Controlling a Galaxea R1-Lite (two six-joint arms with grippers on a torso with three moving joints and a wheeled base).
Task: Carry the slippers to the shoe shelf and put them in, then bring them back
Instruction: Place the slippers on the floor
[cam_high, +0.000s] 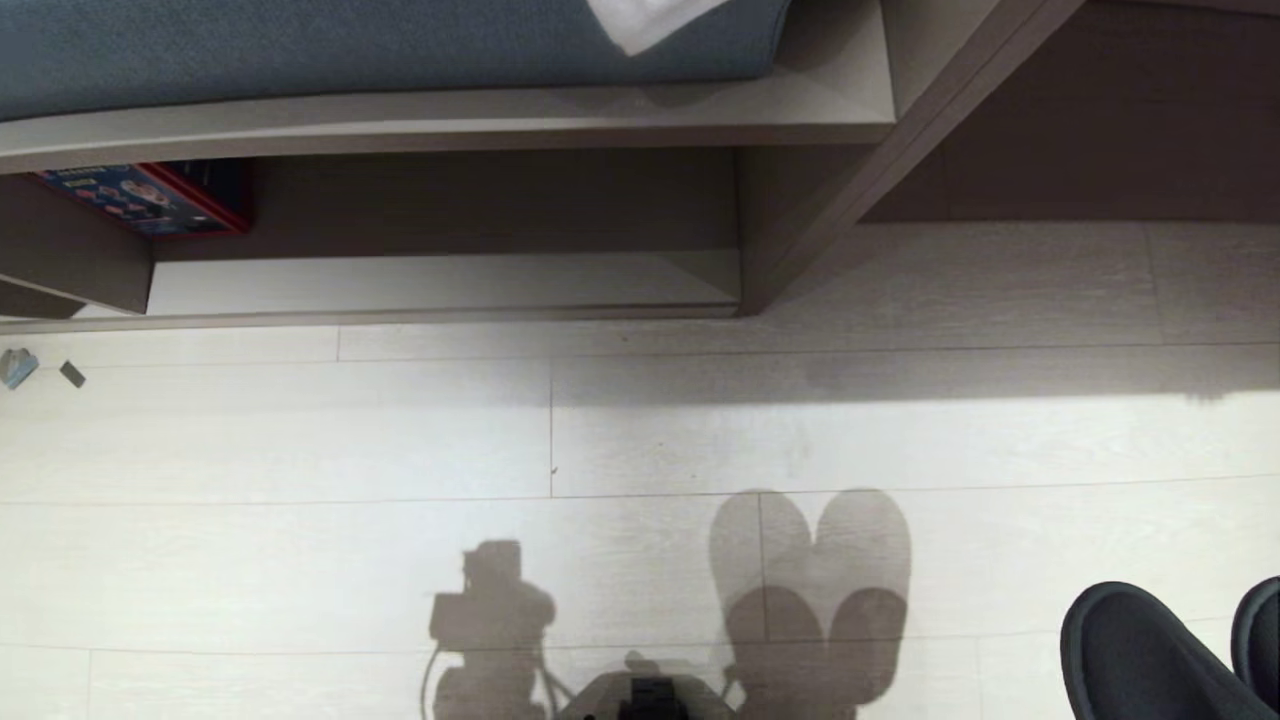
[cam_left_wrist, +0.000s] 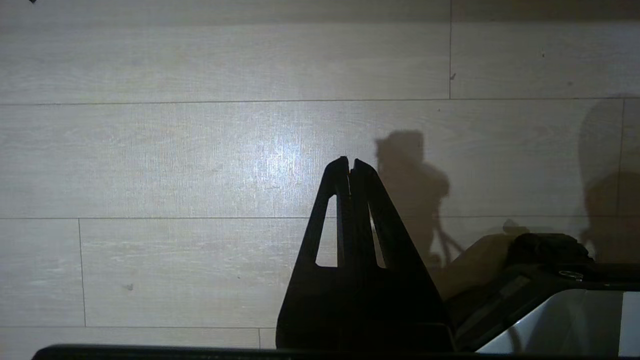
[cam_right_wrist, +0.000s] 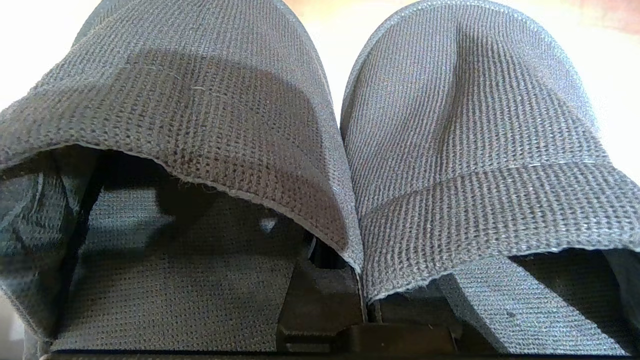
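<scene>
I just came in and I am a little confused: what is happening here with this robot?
The robot is carrying a pair of dark grey slippers in its right gripper, which is shut on them where the two meet. The shoe shelf stands ahead across the pale floor, and the slippers are not in it yet. The left gripper is shut, holds nothing and hangs over the floor.

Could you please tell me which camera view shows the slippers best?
The right wrist view: the slippers fill it, side by side, held by the right tool. The head view catches only their toes at its lower right corner; the left wrist view shows none.

No legible text anywhere.
</scene>
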